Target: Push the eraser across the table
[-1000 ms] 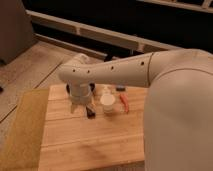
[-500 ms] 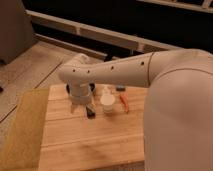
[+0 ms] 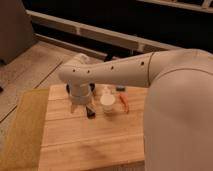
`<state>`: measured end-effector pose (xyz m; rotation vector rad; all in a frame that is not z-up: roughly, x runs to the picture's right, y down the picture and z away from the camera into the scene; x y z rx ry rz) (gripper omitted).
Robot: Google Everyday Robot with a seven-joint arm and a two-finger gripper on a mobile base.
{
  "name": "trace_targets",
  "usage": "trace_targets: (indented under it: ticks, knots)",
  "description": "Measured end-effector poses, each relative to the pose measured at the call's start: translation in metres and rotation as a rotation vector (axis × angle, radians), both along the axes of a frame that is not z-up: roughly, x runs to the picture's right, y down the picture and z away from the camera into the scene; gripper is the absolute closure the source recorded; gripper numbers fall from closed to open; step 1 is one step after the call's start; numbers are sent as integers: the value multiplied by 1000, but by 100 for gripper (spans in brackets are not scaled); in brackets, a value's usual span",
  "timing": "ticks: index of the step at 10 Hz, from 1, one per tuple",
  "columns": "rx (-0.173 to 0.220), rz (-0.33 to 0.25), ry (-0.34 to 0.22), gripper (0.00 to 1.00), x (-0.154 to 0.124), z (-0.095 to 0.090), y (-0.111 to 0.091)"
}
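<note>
A: Log position. Where is the gripper?

B: Well above the table, near the far edge and toward the far-left corner. The arm reaches in from the right side and bends down at the wrist. The gripper is partly open.

A: And the eraser?

B: Flat on the wood, just beside the gripper on its right and slightly nearer the front edge. No contact; the gripper is well above it.

A: And the posture?

B: My reading: a push needs a side face set against the block, not a grasp, so the tool has still to come down to board height next to it.

A: Neighbours?

B: White cup just right of the eraser, orange-red pen beyond the cup, and a dark blue-grey block behind them at the far edge. A yellow-green mat lies off the left edge.

A: Risk?

B: A push toward the right edge would likely meet the cup. The front half of the board looks the freer route.
</note>
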<state>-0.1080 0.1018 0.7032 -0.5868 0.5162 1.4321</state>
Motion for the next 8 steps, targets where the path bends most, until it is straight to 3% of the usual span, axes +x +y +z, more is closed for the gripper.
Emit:
trace_targets:
  ticks: [1, 4, 6, 8]
  knots:
    - [14, -4, -20, 35, -2, 2, -3]
    - [103, -22, -158, 35, -11, 24, -17]
    - [115, -22, -187, 35, -8, 35, -18]
    - [102, -25, -197, 35, 4, 54, -13]
